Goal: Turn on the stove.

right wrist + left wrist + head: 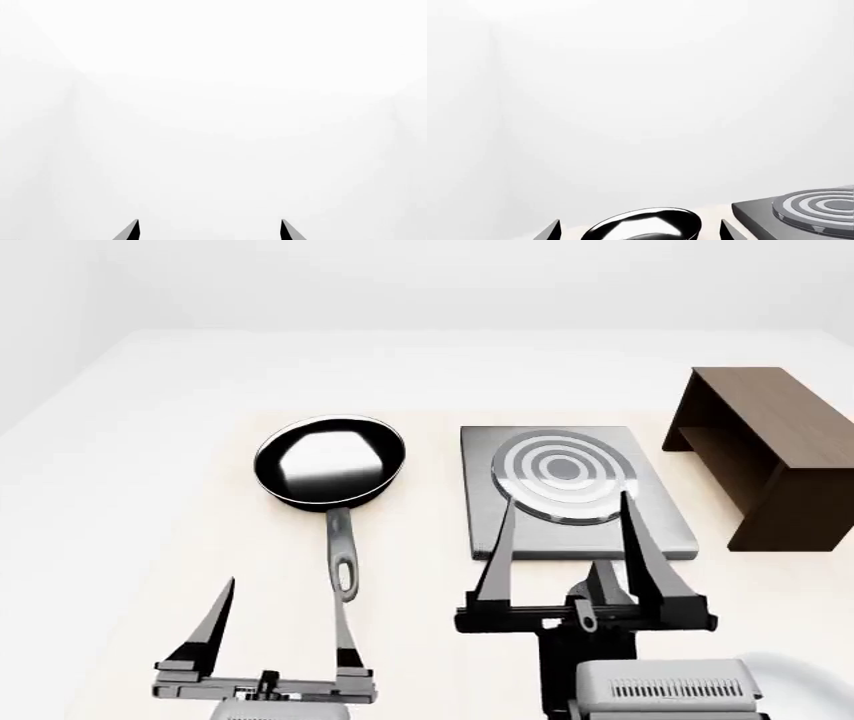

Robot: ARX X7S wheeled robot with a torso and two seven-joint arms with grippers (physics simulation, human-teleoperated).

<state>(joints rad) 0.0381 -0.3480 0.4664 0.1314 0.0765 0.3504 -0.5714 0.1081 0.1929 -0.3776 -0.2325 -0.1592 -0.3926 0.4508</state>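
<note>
While the head camera took in the whole pale tabletop [134,540], the two wrist cameras caught barely anything, so most of this came from that one view. Going left to right: the left gripper [283,608] sat at the near edge with its two dark tapered fingers spread wide apart, holding nothing. The long grey handle of the black round frying pan [330,464] ran down to the tip of the right-hand finger, though I couldn't tell if the two touched. The left wrist view only showed the shiny pan bowl [647,225] low in the frame between the two fingertips, plus a corner of the hotplate off to one side.

Next over was the flat square grey metal stove [577,492] with its concentric ring burner, just beside the pan and near the table's middle. The right gripper [566,500] hung over the stove's front part, fingers likewise wide open and empty, tips reaching over the rings. Its own wrist view showed just two dark fingertips [131,231] against blank white, no stove at all. I couldn't make out the knob in any view.

Far right stood a dark brown wooden shelf [767,455], apart from the stove.
</note>
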